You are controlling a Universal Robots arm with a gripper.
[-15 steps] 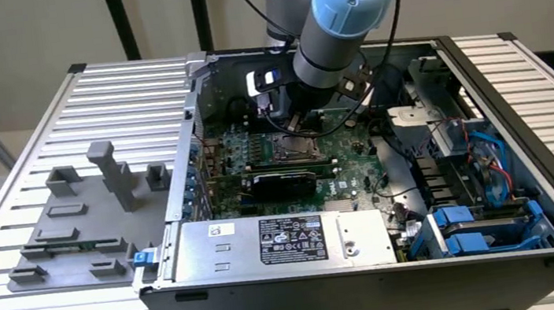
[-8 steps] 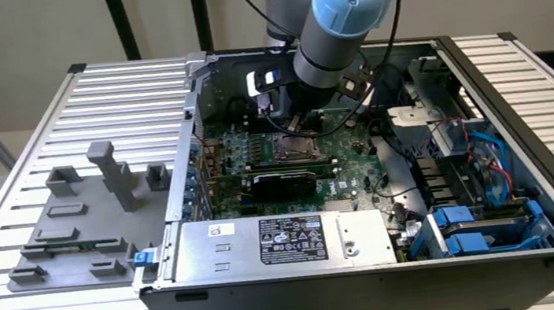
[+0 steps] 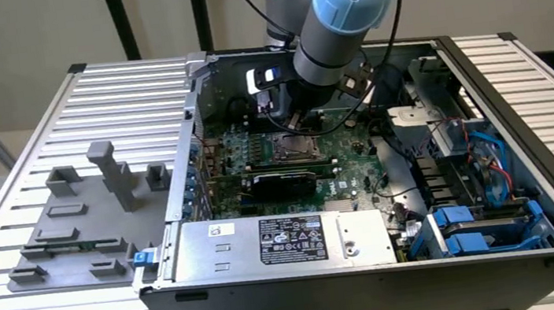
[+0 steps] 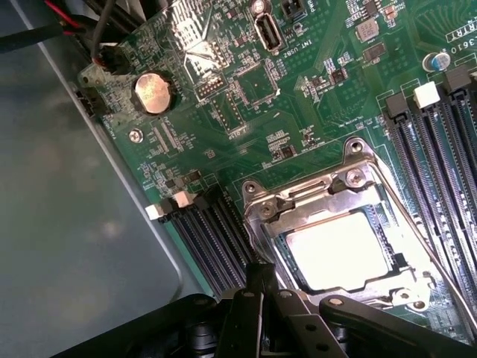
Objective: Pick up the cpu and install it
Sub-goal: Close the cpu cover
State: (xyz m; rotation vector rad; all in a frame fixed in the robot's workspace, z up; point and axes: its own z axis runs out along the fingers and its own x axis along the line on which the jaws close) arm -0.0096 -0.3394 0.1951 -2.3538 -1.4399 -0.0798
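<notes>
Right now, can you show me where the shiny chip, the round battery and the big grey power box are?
chip point(image 4: 339, 250), wrist view, middle of its bright metal top.
round battery point(image 4: 153, 93), wrist view, centre of its face.
power box point(image 3: 277, 242), exterior view, on its label.

text: we read "INT USB2" printed white on the motherboard point(image 4: 246, 112) beside its upright USB port point(image 4: 267, 33) | "3610" at that board's edge | power supply label point(image 3: 292, 239): we see print and marks, none legible
</notes>
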